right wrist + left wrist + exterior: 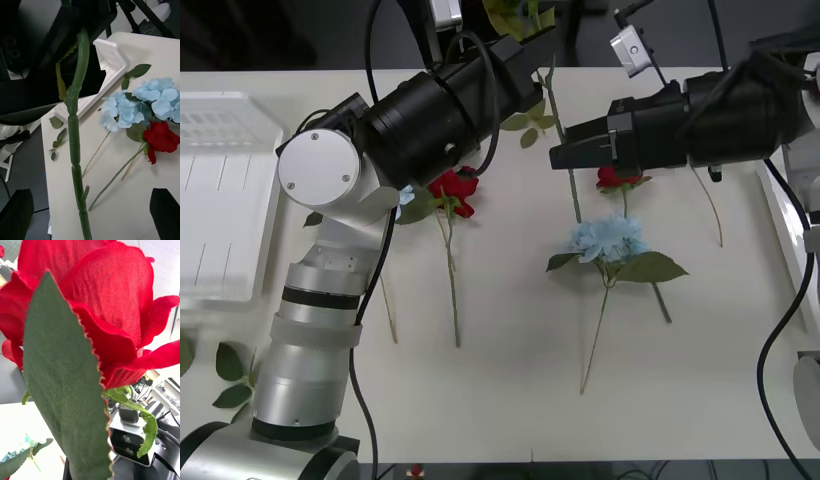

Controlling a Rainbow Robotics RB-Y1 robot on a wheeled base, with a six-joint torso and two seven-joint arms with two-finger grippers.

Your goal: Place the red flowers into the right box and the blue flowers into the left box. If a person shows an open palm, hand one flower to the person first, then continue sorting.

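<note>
Up at the left gripper above the table's far edge, hold impossible to tell: a red rose, long stem hanging near upright between the spread fingers of the right gripper; likely handover toward the right box

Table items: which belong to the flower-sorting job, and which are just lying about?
Job: red roses, one rose close before the left wrist camera; blue flower; left box; right box.
Lying about: loose leaves.
</note>
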